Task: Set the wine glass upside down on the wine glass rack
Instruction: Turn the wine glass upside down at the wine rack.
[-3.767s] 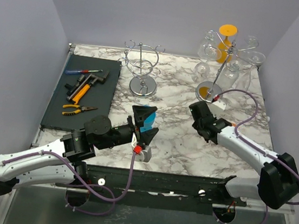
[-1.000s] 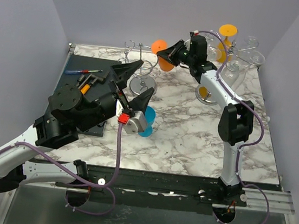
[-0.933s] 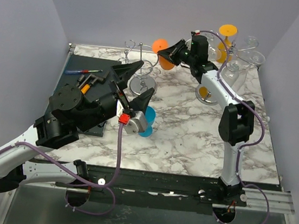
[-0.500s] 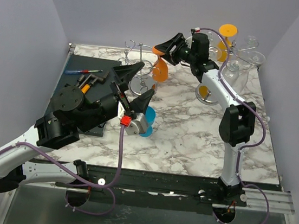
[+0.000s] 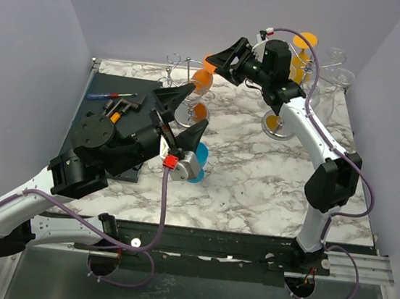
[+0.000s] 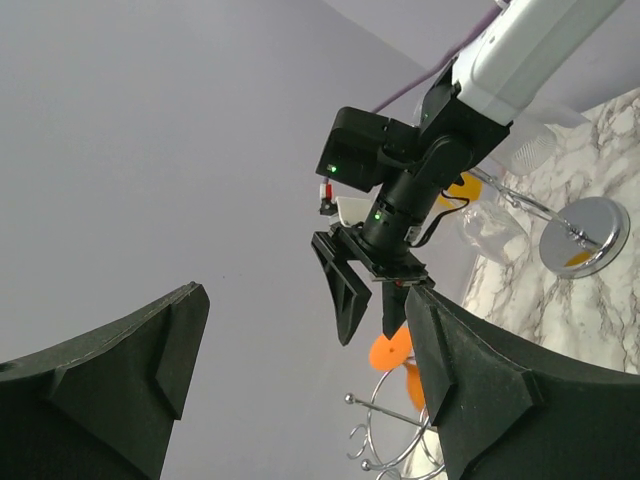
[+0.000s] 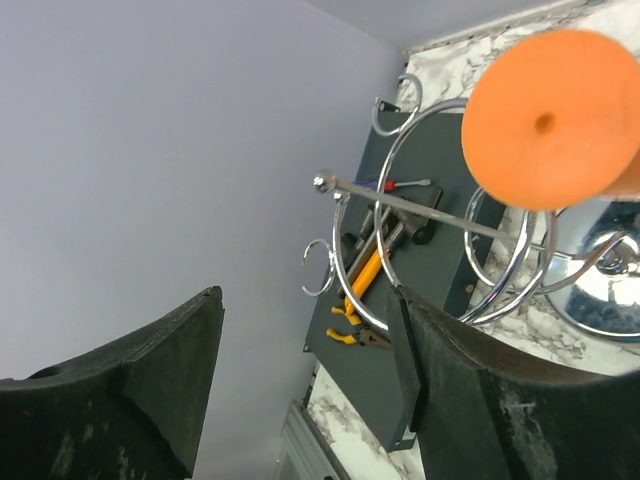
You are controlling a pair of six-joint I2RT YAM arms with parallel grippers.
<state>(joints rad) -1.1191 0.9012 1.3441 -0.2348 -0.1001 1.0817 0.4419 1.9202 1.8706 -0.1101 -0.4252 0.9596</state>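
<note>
Right gripper (image 5: 223, 59) open just above the rack (image 5: 182, 73), wine glass (image 5: 202, 85) hanging there; we should lift straight away without brushing its foot. Left gripper (image 5: 188, 109) open.

No legible text, brand, number or sign in any view. Small red patch (image 5: 171, 163) below left gripper (image 5: 199, 103) too small to read; white-and-red tag (image 6: 326, 190) on right arm's black wrist (image 6: 372, 165) likewise illegible.
</note>
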